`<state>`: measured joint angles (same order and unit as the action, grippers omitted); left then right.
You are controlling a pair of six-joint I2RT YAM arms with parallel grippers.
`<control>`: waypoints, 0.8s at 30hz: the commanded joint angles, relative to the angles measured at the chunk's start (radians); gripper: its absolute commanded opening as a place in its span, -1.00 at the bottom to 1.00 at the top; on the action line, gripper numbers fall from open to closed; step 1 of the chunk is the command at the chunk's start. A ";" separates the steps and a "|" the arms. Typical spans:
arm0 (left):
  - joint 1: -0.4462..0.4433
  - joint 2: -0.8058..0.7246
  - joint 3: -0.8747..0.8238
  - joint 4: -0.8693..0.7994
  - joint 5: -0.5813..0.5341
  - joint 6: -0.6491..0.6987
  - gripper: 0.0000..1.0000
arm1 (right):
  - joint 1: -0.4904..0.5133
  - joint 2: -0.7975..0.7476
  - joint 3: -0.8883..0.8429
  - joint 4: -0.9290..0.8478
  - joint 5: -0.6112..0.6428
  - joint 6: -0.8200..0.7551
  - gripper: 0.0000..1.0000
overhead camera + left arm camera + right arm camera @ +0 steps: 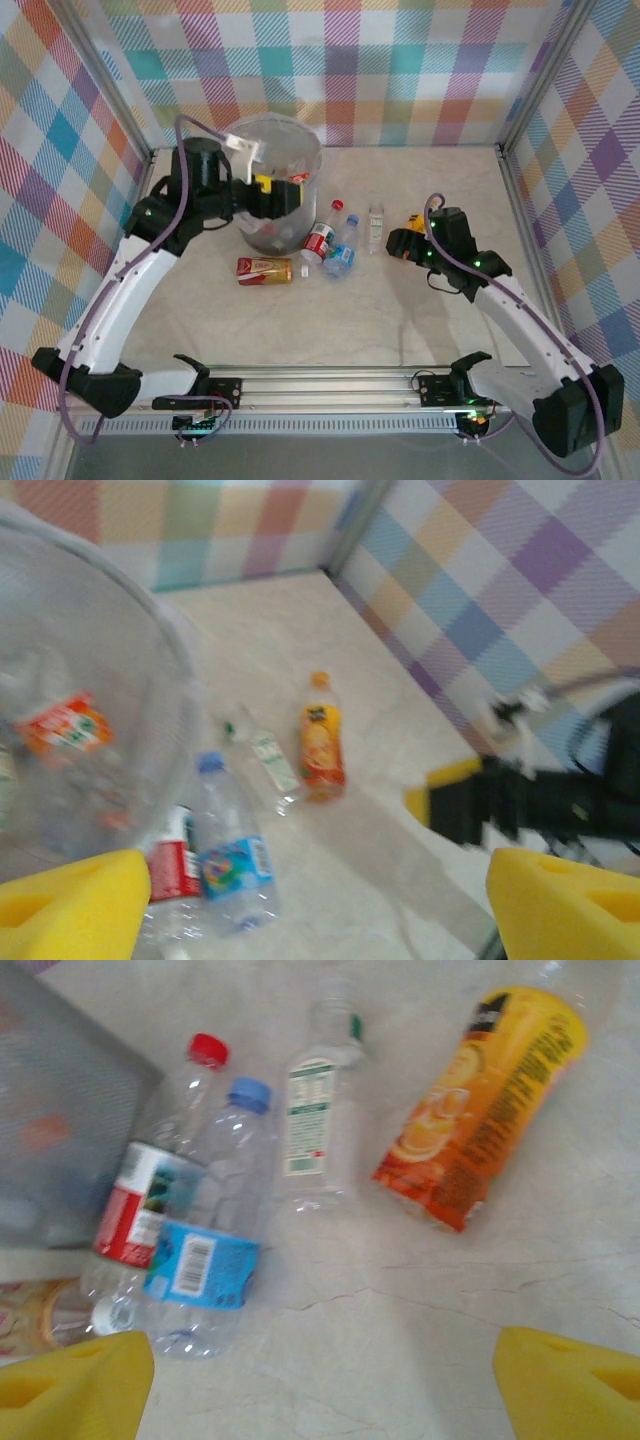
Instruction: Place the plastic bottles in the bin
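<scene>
Hung left jaws released over round translucent grey-white bin [310, 160] | held right jaws spread above orange-labelled clear plastic bottle [480, 1110] | likely needed centring across its body before clamping

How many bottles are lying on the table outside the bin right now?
5: the gold-label bottle at the left, the red-label bottle and blue-label bottle together beside the bin, the green-label bottle right of them, the orange bottle farthest right. More may be hidden.
</scene>
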<state>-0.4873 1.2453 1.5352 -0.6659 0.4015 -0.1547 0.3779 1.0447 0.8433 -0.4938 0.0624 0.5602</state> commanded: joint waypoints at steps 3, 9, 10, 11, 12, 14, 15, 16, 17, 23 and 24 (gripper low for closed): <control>-0.129 -0.076 -0.158 0.118 0.014 -0.066 0.97 | -0.076 0.104 -0.014 0.056 -0.026 0.076 0.75; -0.204 -0.102 -0.283 0.164 -0.089 -0.206 1.00 | -0.118 0.227 -0.014 0.143 -0.023 0.112 0.73; -0.207 -0.106 -0.311 0.173 -0.091 -0.226 1.00 | -0.124 0.250 -0.012 0.156 -0.022 0.116 0.73; -0.212 -0.111 -0.332 0.181 -0.098 -0.251 1.00 | -0.130 0.268 -0.010 0.169 -0.023 0.119 0.72; -0.216 -0.113 -0.356 0.185 -0.109 -0.286 1.00 | -0.136 0.291 -0.007 0.184 -0.026 0.121 0.72; -0.225 -0.113 -0.392 0.192 -0.077 -0.302 1.00 | -0.149 0.337 0.002 0.205 -0.032 0.127 0.70; -0.245 -0.120 -0.407 0.197 -0.059 -0.269 1.00 | -0.156 0.359 0.006 0.222 -0.042 0.127 0.69; -0.268 -0.129 -0.422 0.202 -0.074 -0.249 1.00 | -0.160 0.376 0.007 0.240 -0.048 0.128 0.67; -0.293 -0.141 -0.437 0.204 -0.097 -0.235 1.00 | -0.164 0.396 0.008 0.263 -0.054 0.131 0.64; -0.376 -0.165 -0.495 0.231 -0.110 -0.184 1.00 | -0.178 0.520 0.056 0.325 -0.055 0.130 0.56; -0.391 -0.160 -0.498 0.231 -0.111 -0.183 1.00 | -0.180 0.539 0.063 0.332 -0.058 0.130 0.55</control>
<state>-0.8417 1.0996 1.0508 -0.4793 0.3019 -0.3706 0.2062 1.5463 0.8665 -0.2211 0.0162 0.6746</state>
